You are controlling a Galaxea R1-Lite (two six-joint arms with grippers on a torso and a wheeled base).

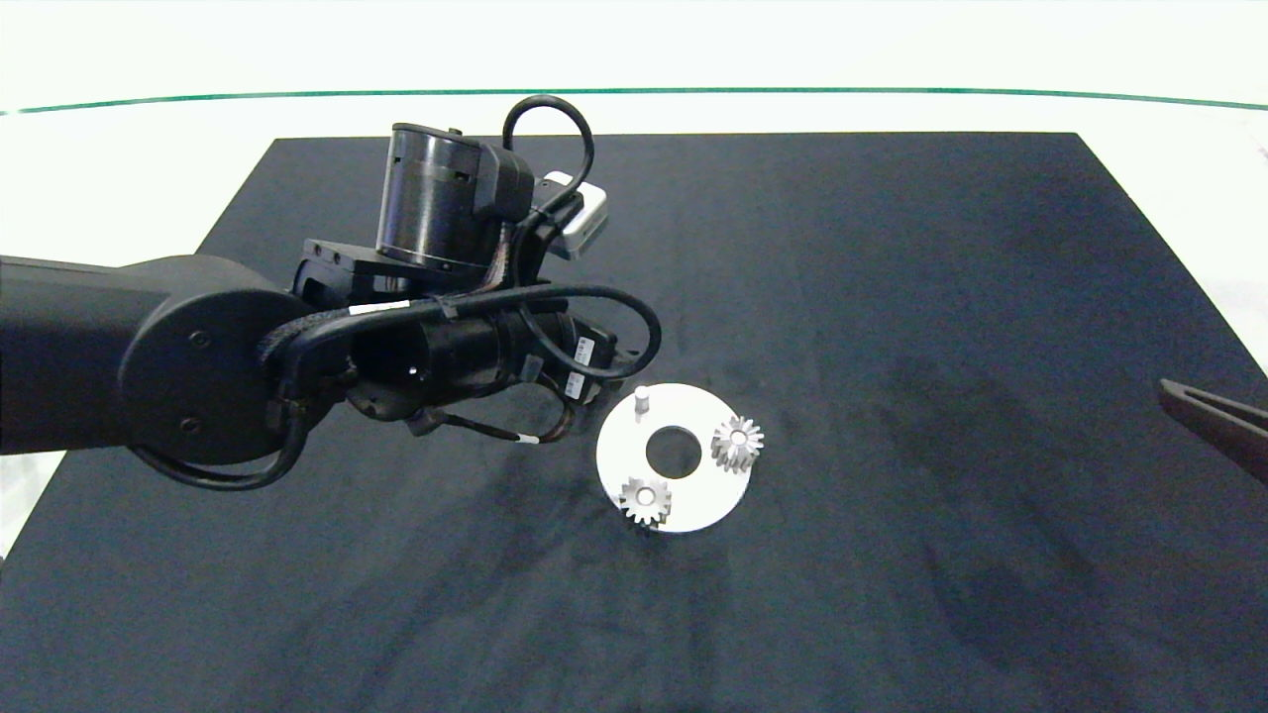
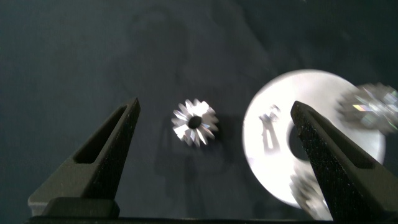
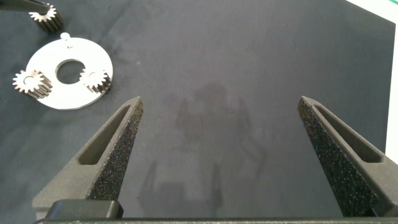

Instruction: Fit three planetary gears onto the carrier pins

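A white disc (image 1: 693, 505) lies mid-mat, also seen from the left wrist (image 2: 273, 158) and the right wrist (image 3: 59, 96). Two planetary gears sit on carrier pins, one on the right (image 1: 737, 443) and one at the front (image 1: 645, 500). The far-left pin (image 1: 641, 399) is bare. The third gear (image 2: 194, 122) lies flat on the mat beside the disc, hidden under the left arm (image 1: 436, 347) in the head view. My left gripper (image 2: 216, 109) hangs open over that gear without touching it. My right gripper (image 3: 221, 102) is open and empty at the right edge (image 1: 1214, 421).
A dark mat (image 1: 941, 347) covers the table, with the white tabletop (image 1: 1169, 168) showing around it. The left arm's wrist and cables hang over the mat just left of the disc.
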